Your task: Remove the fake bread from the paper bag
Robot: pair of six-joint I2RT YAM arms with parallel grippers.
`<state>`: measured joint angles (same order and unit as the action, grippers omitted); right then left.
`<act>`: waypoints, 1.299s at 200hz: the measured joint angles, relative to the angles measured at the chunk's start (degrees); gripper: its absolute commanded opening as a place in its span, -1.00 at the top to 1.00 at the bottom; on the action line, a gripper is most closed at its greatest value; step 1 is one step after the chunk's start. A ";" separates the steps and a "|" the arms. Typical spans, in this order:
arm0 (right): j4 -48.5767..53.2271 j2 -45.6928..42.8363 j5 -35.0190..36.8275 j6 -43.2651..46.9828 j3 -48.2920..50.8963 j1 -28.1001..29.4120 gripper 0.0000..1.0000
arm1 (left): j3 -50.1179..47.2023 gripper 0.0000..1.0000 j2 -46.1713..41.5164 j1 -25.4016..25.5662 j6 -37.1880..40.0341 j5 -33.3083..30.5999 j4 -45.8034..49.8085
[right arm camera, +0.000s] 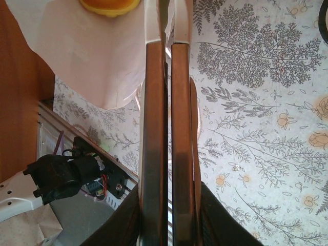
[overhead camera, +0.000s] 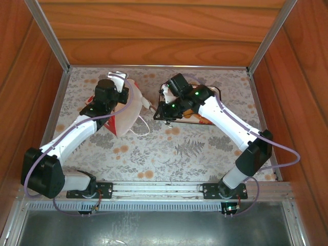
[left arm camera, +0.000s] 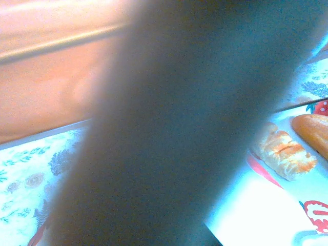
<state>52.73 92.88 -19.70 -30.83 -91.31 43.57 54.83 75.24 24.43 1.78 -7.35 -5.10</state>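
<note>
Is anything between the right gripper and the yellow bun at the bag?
Nothing visible. The yellow bun lies uncovered against the paper bag, just left of the right gripper, whose fingers are mostly shut.

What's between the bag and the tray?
Top view: a thin strip of flowery tablecloth, with the right pincer poking over it.

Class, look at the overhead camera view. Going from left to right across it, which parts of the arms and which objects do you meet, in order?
left arm's elbow → left gripper → paper bag → right gripper → right arm's elbow
</note>
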 measured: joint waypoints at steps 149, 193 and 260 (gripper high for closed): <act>-2.86 4.92 -1.53 -1.64 0.79 0.74 0.70 | 0.90 1.00 1.77 2.86 4.48 3.10 0.00; -4.46 7.56 -2.25 -2.43 0.96 0.72 0.64 | 0.61 1.00 0.83 2.99 5.35 3.34 0.00; -7.48 11.82 -3.30 -4.66 -0.37 1.66 0.37 | 0.59 1.00 0.83 3.10 5.29 3.56 0.04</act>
<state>45.25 104.71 -23.00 -35.48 -91.68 45.23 55.42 76.07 27.53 7.07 -3.79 -5.06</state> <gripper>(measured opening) 0.295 0.063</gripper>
